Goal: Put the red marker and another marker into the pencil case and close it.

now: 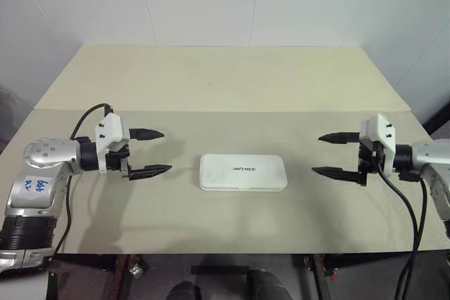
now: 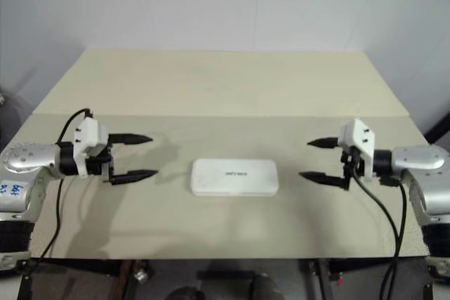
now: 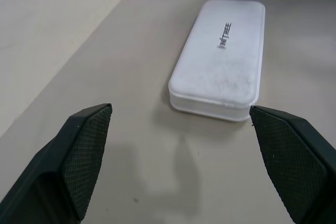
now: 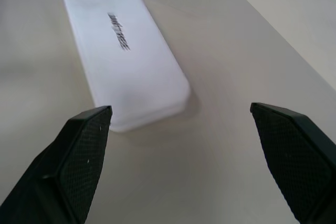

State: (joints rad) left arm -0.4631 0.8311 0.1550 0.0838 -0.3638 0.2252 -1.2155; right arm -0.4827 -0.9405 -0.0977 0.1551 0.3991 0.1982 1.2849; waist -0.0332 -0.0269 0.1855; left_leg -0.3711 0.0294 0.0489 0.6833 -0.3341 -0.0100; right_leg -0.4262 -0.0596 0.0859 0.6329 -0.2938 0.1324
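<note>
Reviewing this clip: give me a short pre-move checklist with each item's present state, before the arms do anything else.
1. Case lid shut: ok, it lies flat on the table with the lettering up.
2. Left end effector open and empty: ok.
3. Right end effector open and empty: ok.
4. Both end effectors off the case: ok, one stands apart from it on each side.
5. Red marker and highlighter inside: cannot tell, the shut lid hides the inside.
6. Lid latched all round: cannot tell.
</note>
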